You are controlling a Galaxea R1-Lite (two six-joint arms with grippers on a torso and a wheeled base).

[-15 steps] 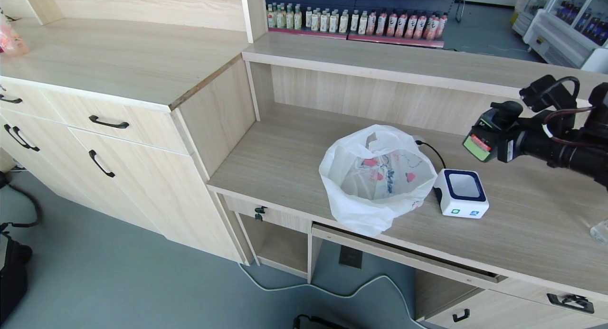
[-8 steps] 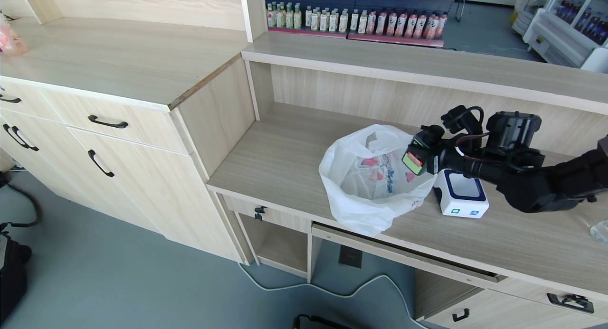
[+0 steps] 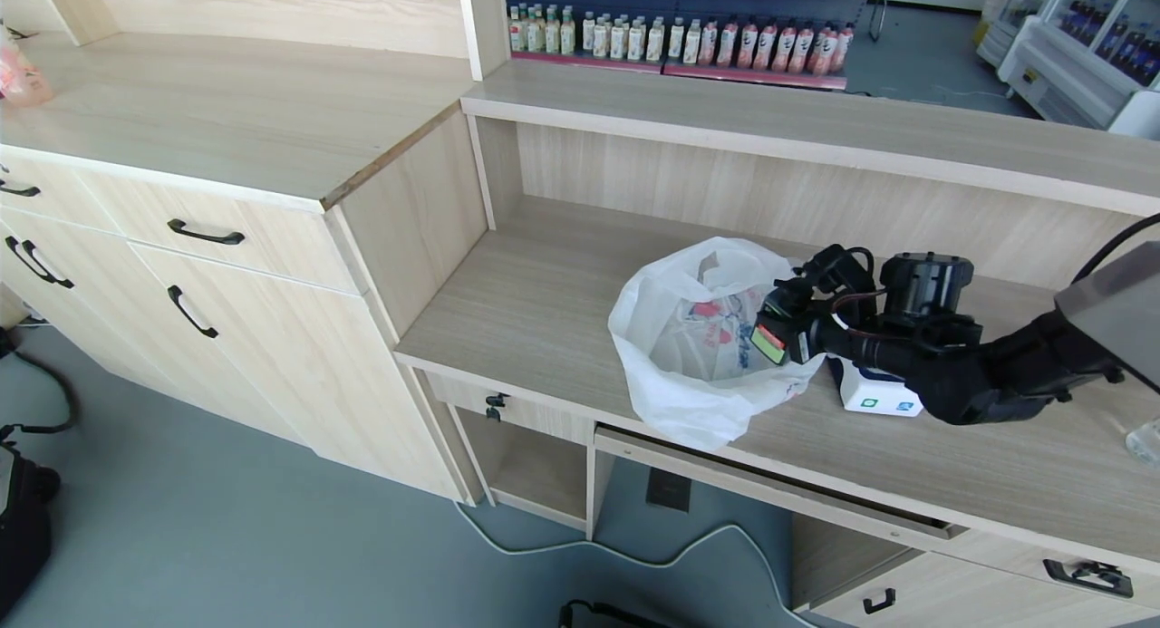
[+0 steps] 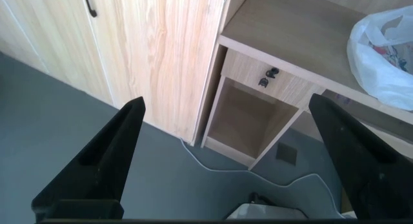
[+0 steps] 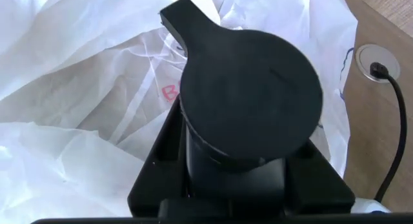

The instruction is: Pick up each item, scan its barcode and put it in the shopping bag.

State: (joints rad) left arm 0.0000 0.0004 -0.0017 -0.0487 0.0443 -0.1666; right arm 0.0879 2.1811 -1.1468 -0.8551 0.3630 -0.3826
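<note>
Right gripper jaws clamping black-lidded container, hanging directly over shopping bag mouth; left gripper jaws gaping empty, well aside.

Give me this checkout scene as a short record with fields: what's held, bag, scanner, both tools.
held: black item with green and red label, right tool shut on it
item place: above the open shopping bag, near its rim
reader: white scanner on the counter beside the bag, partly behind the right arm
other arm: left tool open, over the floor beside the counter
</note>
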